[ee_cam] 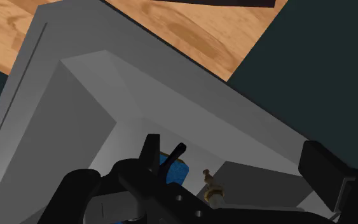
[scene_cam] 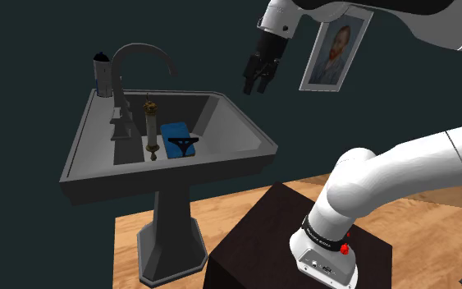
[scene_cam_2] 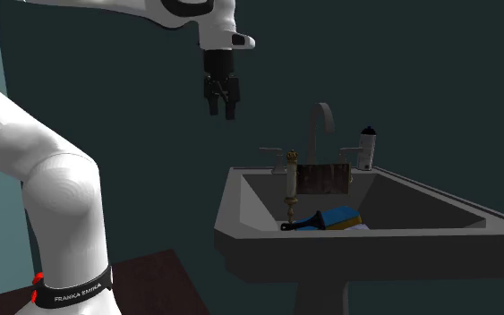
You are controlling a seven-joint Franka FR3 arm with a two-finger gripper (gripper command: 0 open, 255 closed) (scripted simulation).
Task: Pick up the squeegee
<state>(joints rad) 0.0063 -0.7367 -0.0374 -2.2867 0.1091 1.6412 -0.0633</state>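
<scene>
Jaws spread wide and empty, pointing down, hanging well above the grey sink [scene_cam: 249, 135] and out past its rim on the shoulder view's right; the second exterior view puts them high and to the left of the sink's [scene_cam_2: 348, 234] near corner. Squeegee [scene_cam: 176, 136], taken to be the black T-shaped piece, lies on the blue sponge in the basin, just beside an upright cream post [scene_cam: 150, 127] with brass ends. From the jaws it sits down and toward the shoulder view's left, well apart. Long axis looks to run side to side of the basin in the second exterior view. In the second exterior view the squeegee [scene_cam_2: 337, 217] has its black handle toward that view's left, on the arm's side, with the post [scene_cam_2: 289, 183] close by the handle end. Along the hand, the squeegee [ee_cam: 175, 170] peeks out close by one finger, not centred between the two, with the sink wall [ee_cam: 107, 83] beyond. Judgement: the move needs a shift over the basin, then a long drop, with the jaws turned to close across the narrow width. The post crowds one side and could catch a finger.
</scene>
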